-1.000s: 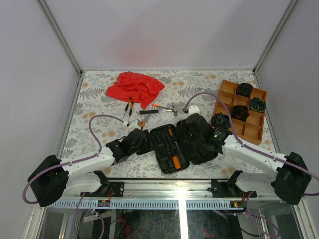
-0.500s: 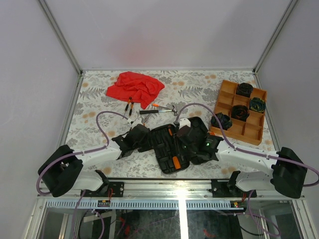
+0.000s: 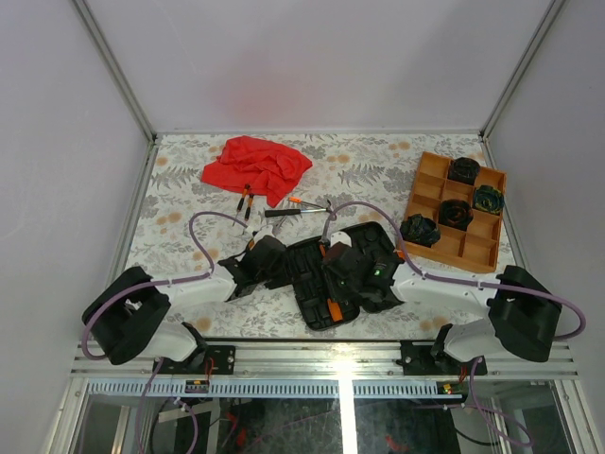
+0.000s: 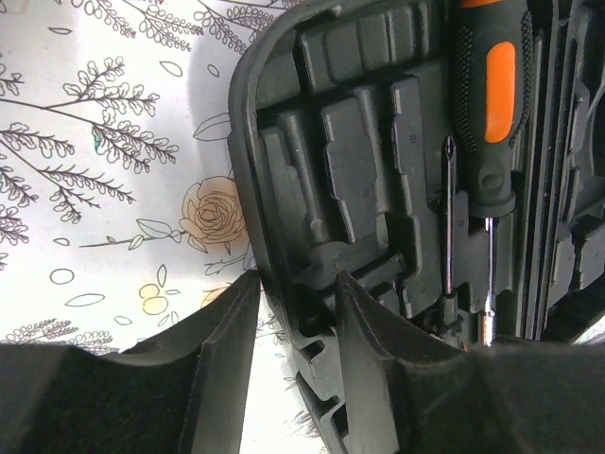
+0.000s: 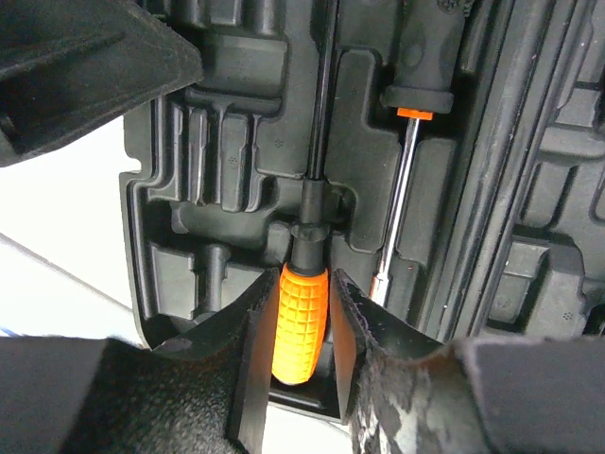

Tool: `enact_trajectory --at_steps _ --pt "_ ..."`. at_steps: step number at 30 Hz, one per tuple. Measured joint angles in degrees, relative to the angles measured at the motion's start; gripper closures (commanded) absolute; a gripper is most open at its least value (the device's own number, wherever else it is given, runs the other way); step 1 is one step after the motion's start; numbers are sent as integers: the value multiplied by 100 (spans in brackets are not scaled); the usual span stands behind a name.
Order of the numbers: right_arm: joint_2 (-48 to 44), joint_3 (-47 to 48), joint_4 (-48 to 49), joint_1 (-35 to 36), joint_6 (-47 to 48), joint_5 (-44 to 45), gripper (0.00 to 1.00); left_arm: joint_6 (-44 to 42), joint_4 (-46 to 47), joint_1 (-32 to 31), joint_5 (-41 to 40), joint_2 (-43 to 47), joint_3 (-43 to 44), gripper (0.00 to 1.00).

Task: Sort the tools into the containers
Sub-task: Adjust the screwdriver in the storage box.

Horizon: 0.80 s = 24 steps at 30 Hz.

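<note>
the step in hand looks like seating a screwdriver in the black tool case (image 3: 307,284), which lies open at the near middle of the desk (image 3: 369,170). the right fingers (image 5: 250,378) stand only narrowly apart and are still closing on the orange-handled screwdriver's grip. it already lies in a moulded slot with its shaft pointing away.

the left fingers (image 4: 227,350) are partly parted and straddle the case's left rim, one outside and one inside. they seem to clamp it, though the view is too close to be sure of contact on both sides. i judge that they are steadying the case.

the next move calls for the right fingers to finish closing, then part and lift straight up, so the handle is not dragged from its slot. then comes a reach to the loose tools: pliers (image 3: 244,199), a hammer (image 3: 298,213) and a small screwdriver (image 3: 304,201), all just beside the red cloth (image 3: 255,168). an orange-and-black screwdriver (image 4: 496,104) already sits in the case. the orange tray (image 3: 433,176) at the right holds four dark coiled bundles (image 3: 455,214), one to a compartment.

the desk has a pale floral cover. plain pale walls close it in, with metal posts in the far corners.
</note>
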State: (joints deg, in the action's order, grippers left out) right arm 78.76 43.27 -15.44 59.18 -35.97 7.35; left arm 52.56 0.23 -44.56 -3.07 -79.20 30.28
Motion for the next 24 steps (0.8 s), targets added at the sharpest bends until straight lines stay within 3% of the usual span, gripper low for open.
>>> enact_trajectory --at_steps 21,24 --pt "841 566 -426 20 74 -90 76 42 114 11 26 -81 0 68" --pt "1054 826 -717 20 57 -87 82 44 114 11 26 -83 0 68"
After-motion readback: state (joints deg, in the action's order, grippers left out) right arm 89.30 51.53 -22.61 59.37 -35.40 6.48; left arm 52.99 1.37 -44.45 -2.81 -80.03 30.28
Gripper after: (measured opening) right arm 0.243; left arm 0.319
